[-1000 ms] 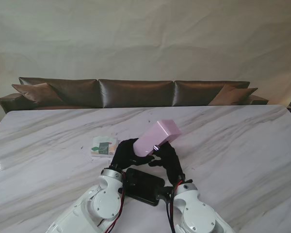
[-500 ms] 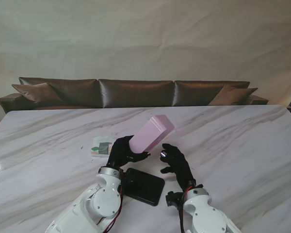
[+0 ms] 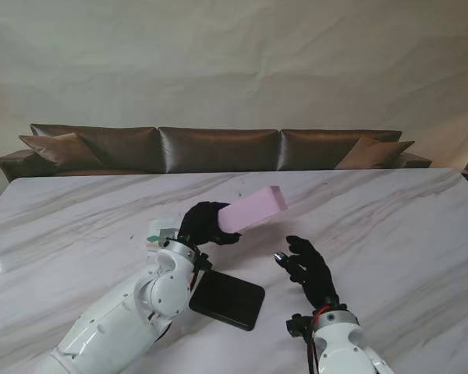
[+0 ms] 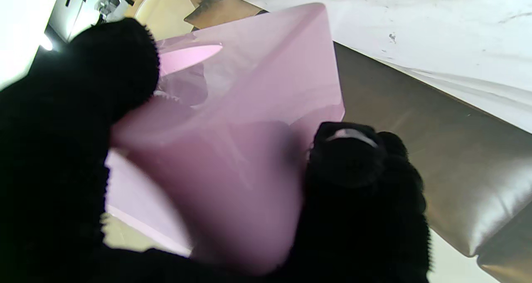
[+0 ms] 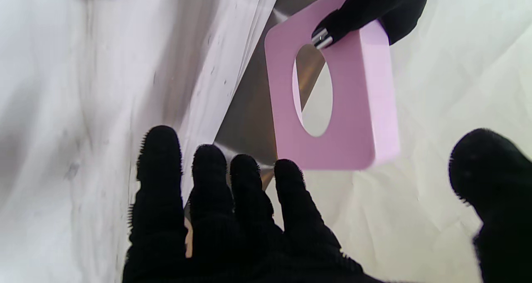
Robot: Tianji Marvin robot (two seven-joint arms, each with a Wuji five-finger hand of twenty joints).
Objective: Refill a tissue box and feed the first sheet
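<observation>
step in hand: the pink tissue box cover [image 3: 252, 212] is lifted off the tabletop [image 3: 390, 226], which reads as clearing it away so the refill can go in.
left hand [image 3: 202, 224]: clamped on one end of the cover, thumb on one face and fingers on the other, holding it in the air tilted, its far end higher and pointing to the right.
right hand [image 3: 308, 266]: empty, fingers spread, apart from the cover and nearer to me, to the right.
cover opening: the right wrist view shows the oval slot [image 5: 314, 89] facing that hand, with daylight through it, so the cover looks hollow and empty.
tissue pack [image 3: 163, 234]: lying flat on the tabletop just left of the left hand, partly hidden by it; print too small to read.
black base [image 3: 228, 298]: a dark flat slab on the tabletop between the two arms, near me; probably the box's bottom tray, though i cannot be sure.
doing it well: keep the pinch near the cover's end firm, since the long free end gives it leverage to twist; the smooth faces could slip under gloved fingertips. the free hand is best used for the pack, seating it square on the base before the cover returns slot-up.
risk: one-handed hold on a light shell; a bump could knock it loose.
surface: pale marble-patterned tabletop, glossy, with grey veins.
room: a dark brown leather sofa [image 3: 218, 148] runs along the far edge, cream draped cloth behind it.
</observation>
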